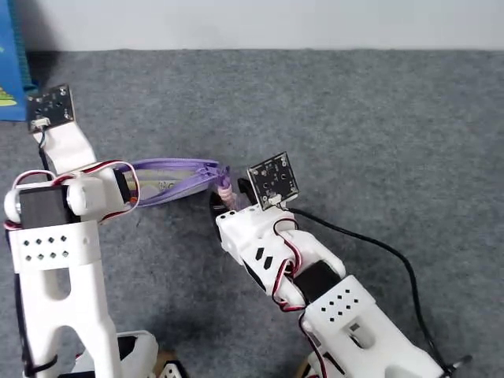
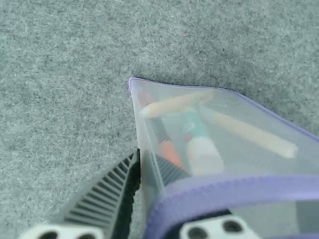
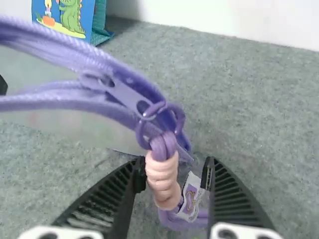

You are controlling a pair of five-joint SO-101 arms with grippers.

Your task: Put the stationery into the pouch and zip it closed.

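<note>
At the far left edge of the grey table [image 1: 354, 118] we see a blue box [image 1: 9, 71] with a cartoon picture on it. Just to its right is the left arm. The left gripper [image 2: 149, 169] is clamped on one end of the pouch [image 1: 177, 179], with a ribbed finger [image 2: 109, 194] pressed against the outside of the clear wall and the purple-edged rim caught in the jaws.

The pouch is held up in the air between the two arms. Through its translucent side we make out the stationery [image 2: 199, 144]: two pale sticks, an orange pen and a white-and-green tube, all lying inside.

Further right, the two purple zip tapes run apart along most of the pouch's length and meet at the slider [image 3: 119, 94], which sits at the pouch's right end, so the mouth is open. From the slider hangs the zip pull [image 3: 162, 179], a pink coiled piece on a purple loop with a small tag.

The right gripper [image 3: 174, 164] is partly open around this pull, with one finger touching the pink coil and the other against the tag. A black cable [image 1: 394, 256] trails off to the right of that arm.
</note>
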